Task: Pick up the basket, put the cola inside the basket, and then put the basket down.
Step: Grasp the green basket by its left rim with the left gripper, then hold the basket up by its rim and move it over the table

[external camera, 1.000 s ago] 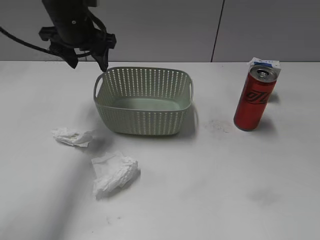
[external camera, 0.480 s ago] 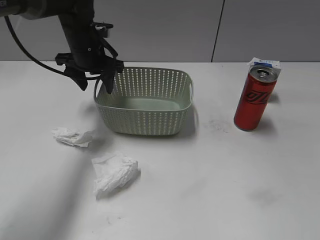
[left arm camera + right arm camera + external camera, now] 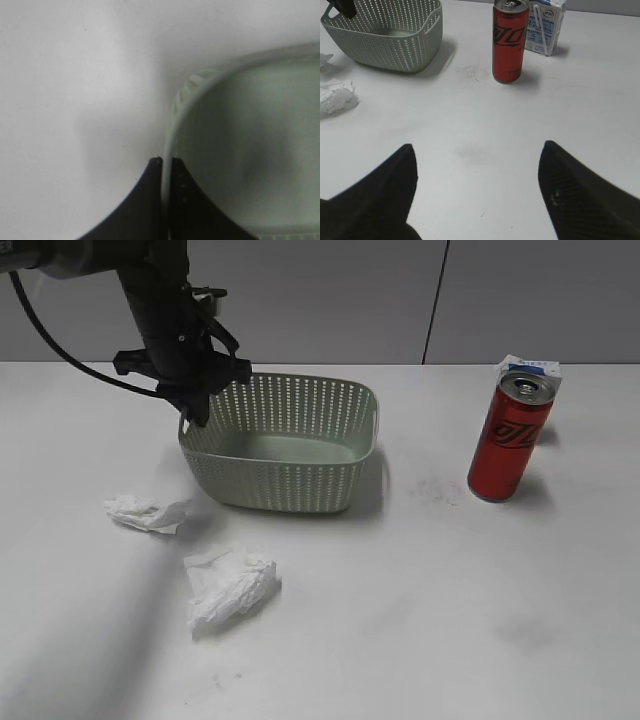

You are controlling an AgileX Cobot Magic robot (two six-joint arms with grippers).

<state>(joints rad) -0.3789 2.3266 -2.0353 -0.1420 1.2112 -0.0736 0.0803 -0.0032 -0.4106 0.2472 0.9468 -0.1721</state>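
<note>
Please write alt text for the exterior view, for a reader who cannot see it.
The left gripper is shut on the left rim of a sage-green basket on a white table. A red cola stands to the right, and two crumpled tissues lie in front.

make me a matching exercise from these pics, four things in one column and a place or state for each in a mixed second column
Things:
1. basket
2. cola
3. left claw
4. right claw

States:
a. open over bare table
b. upright beside the drink carton
c. shut on a rim
d. empty inside, held at its left end

Pairs: 1-d, 2-b, 3-c, 4-a
</note>
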